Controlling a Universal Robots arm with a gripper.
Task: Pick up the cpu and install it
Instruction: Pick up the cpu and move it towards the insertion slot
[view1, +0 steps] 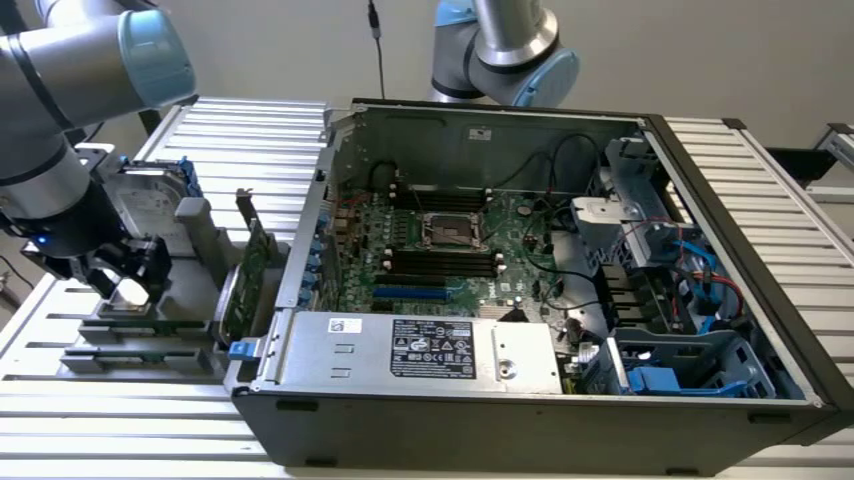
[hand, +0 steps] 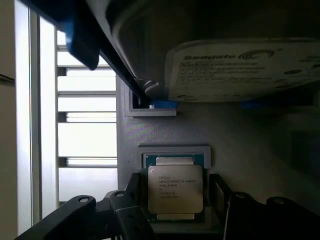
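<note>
Your fingers (hand: 222, 200) are released, spread as wide as they go, and they hold nothing. The cpu (hand: 175, 192) lies directly between them, one finger on each flank, with a thin strip of the holder showing on each side, so no contact is made as far as can be seen. That is the relation everything hangs on: the chip is centred on the closing line, not off to one side of it or ahead of it.

The cpu lies flat, metal lid up, seated in a shallow recess of the grey holder (hand: 260, 145). It is close to square. Its slightly longer axis runs across the closing line, pointing from the fingers towards the hard drive (hand: 240, 70), which stands just beyond the recess. The printed lines on the lid run from one finger to the other, and the lid's small tabs stick out at the ends nearer to and farther from the drive. So the fingers face the two long, straight edges.

In the exterior view the holder sits on the slatted bench (view1: 134, 445), beside the open computer case (view1: 727, 210). The dark socket (view1: 451, 232) on the green board lies well apart from the fingers, and it looks vacant.
</note>
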